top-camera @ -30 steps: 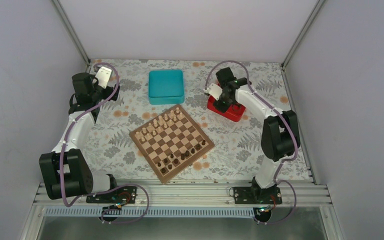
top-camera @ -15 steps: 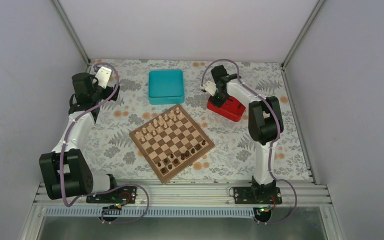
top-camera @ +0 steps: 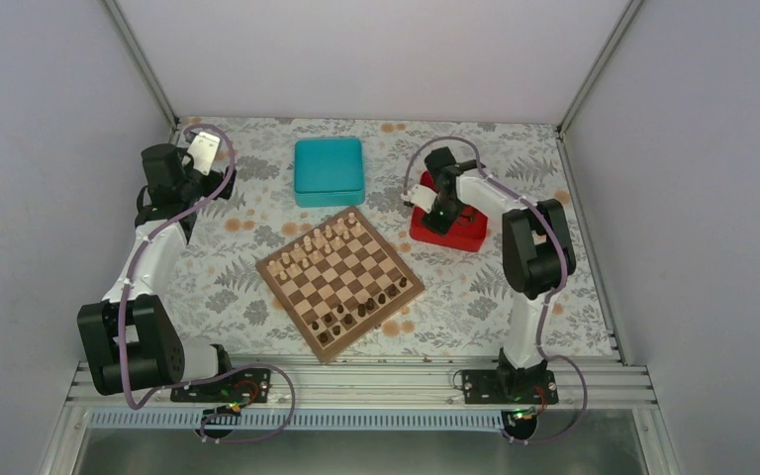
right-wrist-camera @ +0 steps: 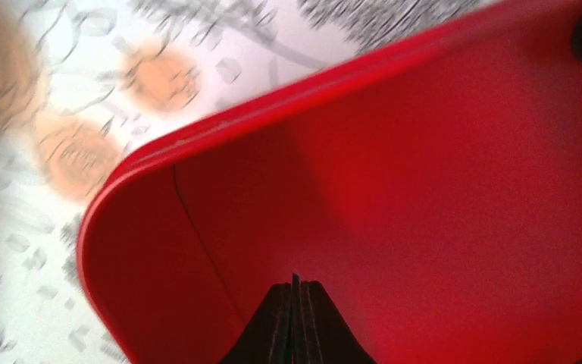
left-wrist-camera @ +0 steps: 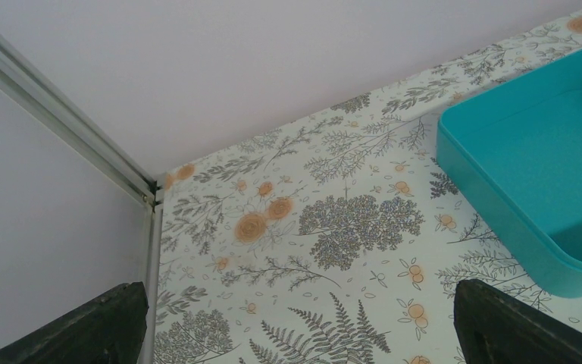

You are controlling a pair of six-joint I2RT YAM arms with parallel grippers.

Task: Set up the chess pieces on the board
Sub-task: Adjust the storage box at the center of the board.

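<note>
Hovering in the red tray, far right of the table, your right gripper is pressed together on nothing. Dark pieces line the board along its near-right edge; another likely sits in the tray's corner. Light, tippy: pinch the waist.

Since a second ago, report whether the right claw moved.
Yes. The right claw sits slightly nearer the arm bases than before, now over the red tray's left half.

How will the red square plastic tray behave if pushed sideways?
The red square plastic tray looks thin-walled and glossy, so probably light and stiff. Low and wide, it would likely slide on the floral table cover, not tip.
</note>
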